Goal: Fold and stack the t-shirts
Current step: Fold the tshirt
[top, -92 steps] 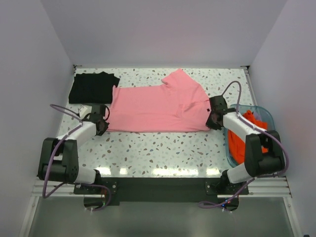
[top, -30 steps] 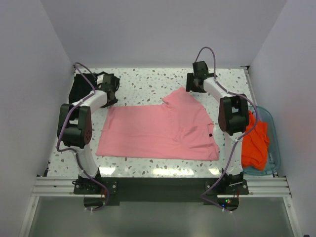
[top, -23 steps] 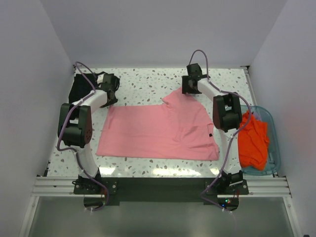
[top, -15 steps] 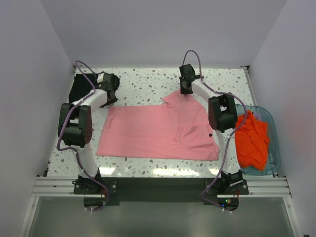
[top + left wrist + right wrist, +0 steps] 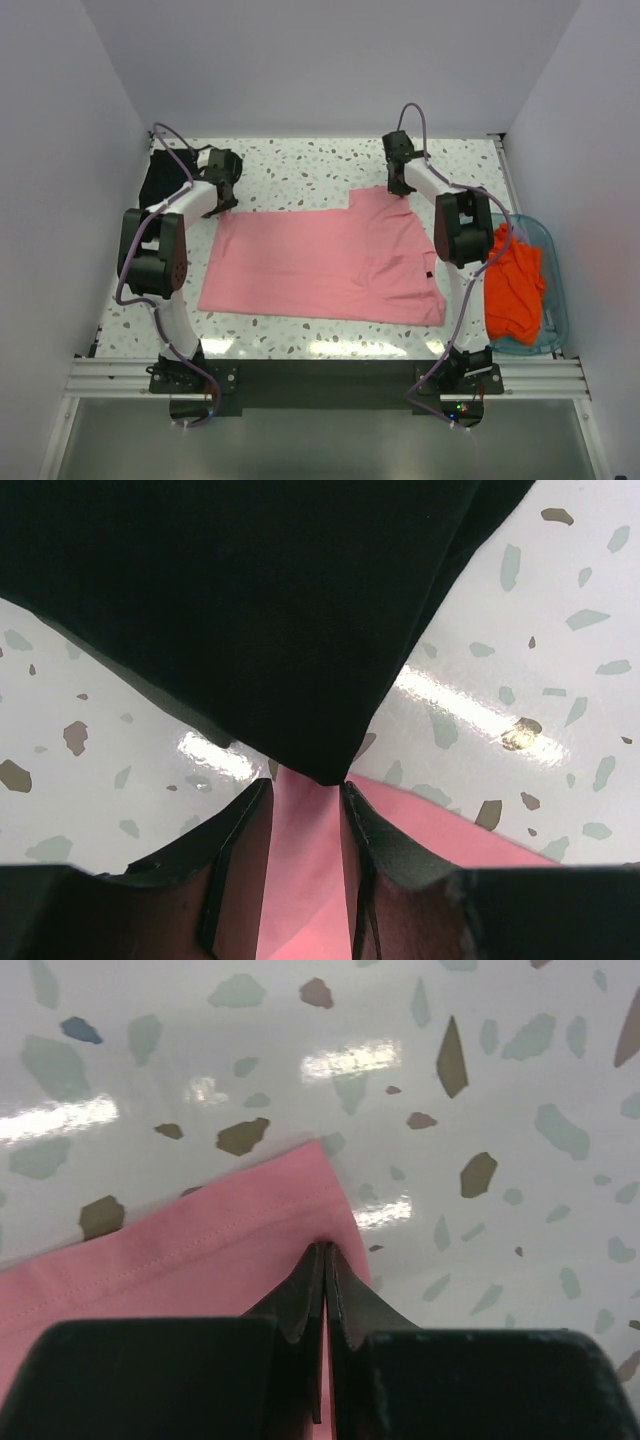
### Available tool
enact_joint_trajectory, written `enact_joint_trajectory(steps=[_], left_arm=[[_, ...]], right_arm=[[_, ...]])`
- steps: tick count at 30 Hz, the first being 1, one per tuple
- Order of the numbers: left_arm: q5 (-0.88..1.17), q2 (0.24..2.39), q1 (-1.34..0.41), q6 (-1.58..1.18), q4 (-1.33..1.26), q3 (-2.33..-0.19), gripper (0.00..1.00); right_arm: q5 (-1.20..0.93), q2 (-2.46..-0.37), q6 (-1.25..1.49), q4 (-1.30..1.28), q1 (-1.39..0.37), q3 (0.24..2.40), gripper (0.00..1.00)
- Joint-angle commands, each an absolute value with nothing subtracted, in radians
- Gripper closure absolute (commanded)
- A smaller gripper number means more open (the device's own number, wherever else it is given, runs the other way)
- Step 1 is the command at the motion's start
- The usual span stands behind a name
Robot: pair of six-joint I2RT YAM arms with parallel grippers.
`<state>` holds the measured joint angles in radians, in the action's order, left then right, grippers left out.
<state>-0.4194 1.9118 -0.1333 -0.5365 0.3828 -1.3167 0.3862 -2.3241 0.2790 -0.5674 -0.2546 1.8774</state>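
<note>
Bases of both arms sit at the near edge of the speckled surface [image 5: 300, 335]. Just beyond them a pink t-shirt [image 5: 320, 265] lies spread flat across the middle, one long straight edge toward the bases. To its right, a teal tub [image 5: 549, 245] at the surface's right edge holds crumpled orange-red t-shirts [image 5: 512, 290]. Both arms reach to the pink shirt's far edge. At its far right corner the right claw [image 5: 403, 188] is pressed together, pinching the stitched hem. At its far left corner the left claw [image 5: 222, 203] stands a little spread, with pink cloth showing between its fingers [image 5: 240, 830]. A folded black t-shirt [image 5: 165, 180] lies in the far left corner, its nearest corner meeting the pink cloth at those tips.
</note>
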Motion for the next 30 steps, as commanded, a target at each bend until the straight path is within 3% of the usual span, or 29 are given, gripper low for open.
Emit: enact_joint_trajectory(steps=[1,19,30], left_arm=[[-0.410,1.916,-0.135,-0.514,0.376,-1.350,0.63],[-0.402,2.034,-0.137,-0.529,0.443,-1.465,0.64],[-0.443,2.031,-0.141,-0.601,0.475,-1.422,0.66]], right_arm=[[0.442,-2.252,0.301,-0.614,-0.232,1.849,1.00],[0.423,-2.194,0.310,-0.595,-0.190,1.770,1.00],[0.414,-2.186,0.321,-0.595,-0.176,1.749,1.00]])
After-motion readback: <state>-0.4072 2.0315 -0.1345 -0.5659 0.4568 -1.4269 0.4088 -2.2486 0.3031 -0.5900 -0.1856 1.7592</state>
